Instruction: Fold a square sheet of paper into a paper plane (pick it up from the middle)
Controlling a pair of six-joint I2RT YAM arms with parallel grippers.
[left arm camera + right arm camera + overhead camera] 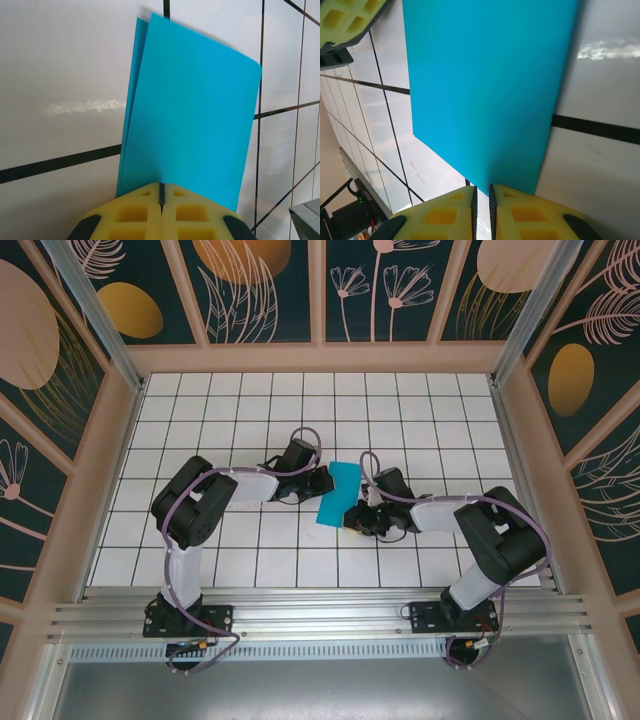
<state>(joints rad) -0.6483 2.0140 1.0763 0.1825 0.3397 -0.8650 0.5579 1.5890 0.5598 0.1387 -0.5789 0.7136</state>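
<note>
Top view: folded teal sheet of paper (337, 492) mid-frame, between left tool (322, 480) and right tool (352, 516). Left wrist: left tool clamped tight on sheet's edge, bottom centre. Right wrist: right tool open narrowly at sheet, bottom centre

Mid-table (420, 430), I see the square sheet of paper (338, 493) between both arms: left gripper (327, 480) on its left edge, right gripper (352, 516) on its right edge, nearer the bases.
</note>
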